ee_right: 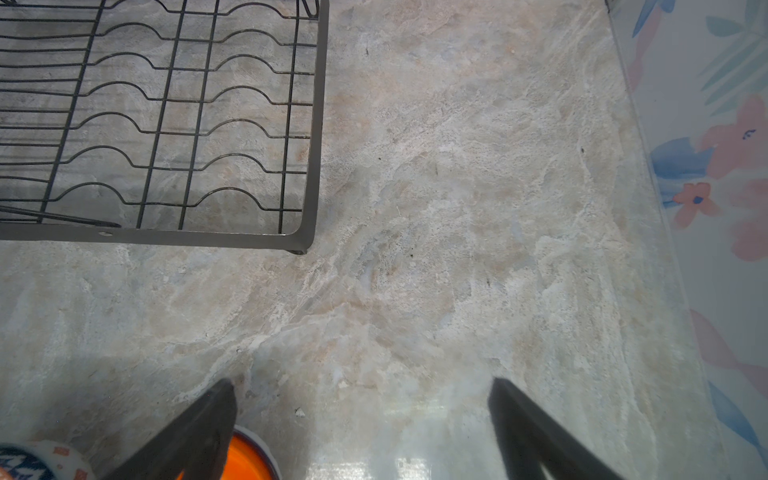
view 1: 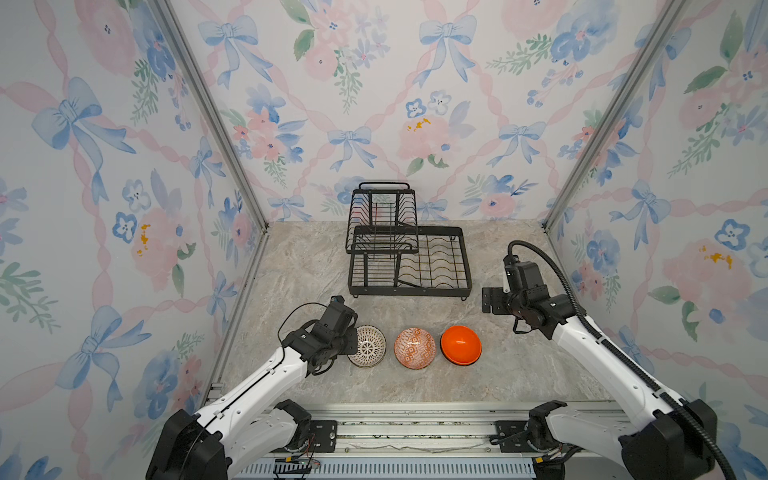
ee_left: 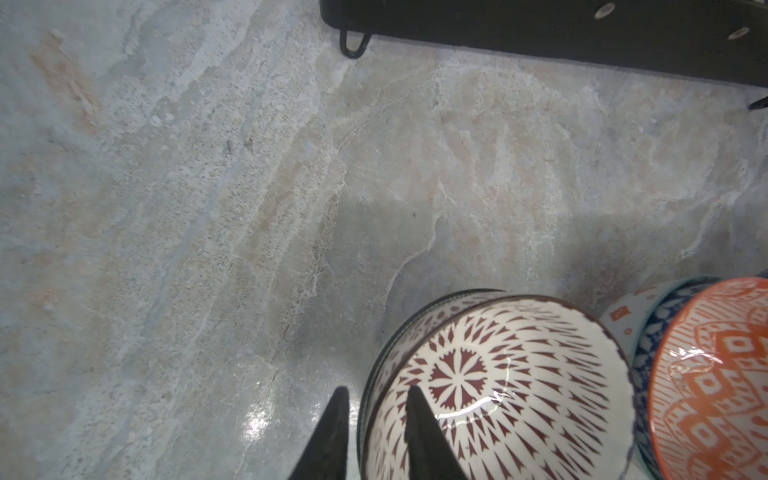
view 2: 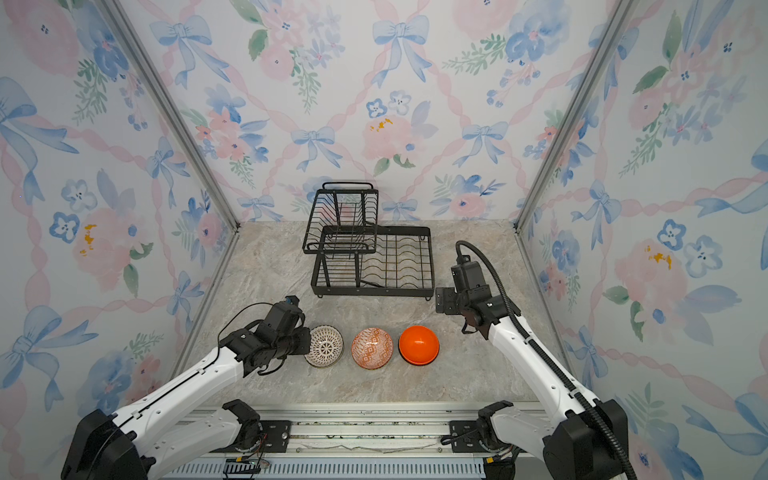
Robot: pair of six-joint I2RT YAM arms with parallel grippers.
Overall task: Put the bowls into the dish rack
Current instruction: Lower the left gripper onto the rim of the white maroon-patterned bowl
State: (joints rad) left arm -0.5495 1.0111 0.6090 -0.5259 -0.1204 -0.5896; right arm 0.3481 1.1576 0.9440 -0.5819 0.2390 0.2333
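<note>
My left jaws straddle the rim of the lattice bowl (ee_left: 498, 374), nearly together; clamped or not, I cannot tell. My right jaws stand wide apart.

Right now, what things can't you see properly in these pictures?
- Bottom bowls: covered in both top views by the lattice bowl, orange-white bowl and plain orange bowl; only slivers show, such as the blue-white bowl.
- Left hand: hidden by its wrist in both top views; the left wrist view leaves unclear whether it squeezes the lattice bowl's rim.
- Dish rack: cut off by the left wrist view's edge.
</note>
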